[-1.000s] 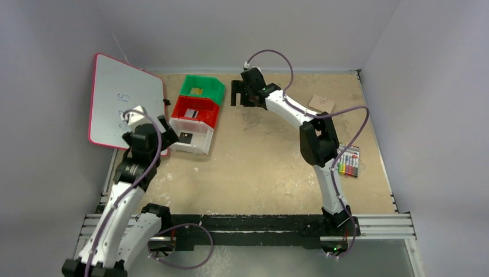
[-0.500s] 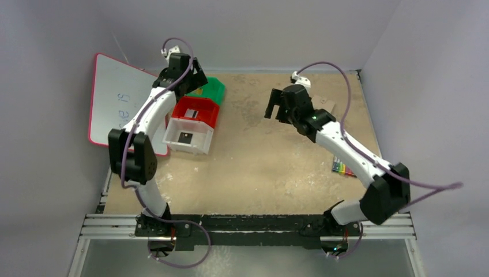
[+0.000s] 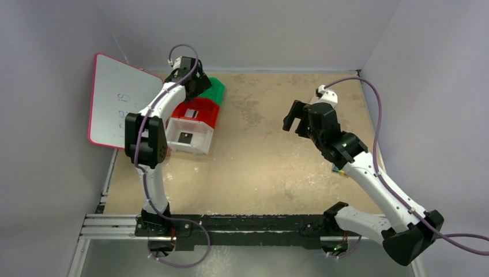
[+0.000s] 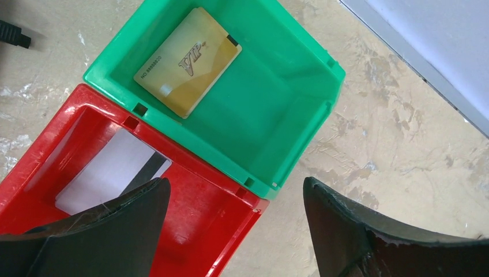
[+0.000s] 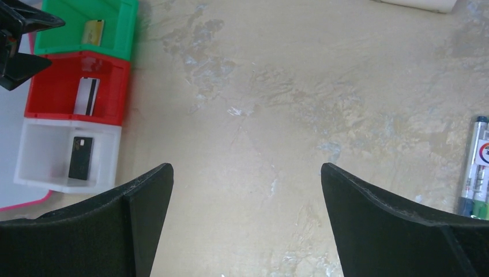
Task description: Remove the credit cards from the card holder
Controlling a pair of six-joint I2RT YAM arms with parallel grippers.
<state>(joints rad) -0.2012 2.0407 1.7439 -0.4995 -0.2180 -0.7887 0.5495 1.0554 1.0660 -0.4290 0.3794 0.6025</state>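
Three credit cards lie in bins. A gold card (image 4: pixel 187 60) is in the green bin (image 4: pixel 288 75). A pale card with a dark stripe (image 4: pixel 109 176) is in the red bin (image 4: pixel 196 231). A black card (image 5: pixel 80 157) is in the white bin (image 5: pixel 40 173). My left gripper (image 4: pixel 235 184) hangs open and empty over the near corners of the green and red bins, at the back left (image 3: pixel 193 78). My right gripper (image 3: pixel 294 118) is open above bare table (image 5: pixel 247 170). The card holder is hidden; my right arm covers the back right of the table.
A pink-framed whiteboard (image 3: pixel 121 109) leans at the far left beside the bins. Coloured markers (image 5: pixel 476 167) lie at the right, mostly under my right arm in the top view. A pale strip (image 5: pixel 415 3) shows at the table's far edge; what it is I cannot tell.
My left arm swung from beside the white bin up to the back, over the green bin. My right arm pulled back from the far centre toward the right and nearer.
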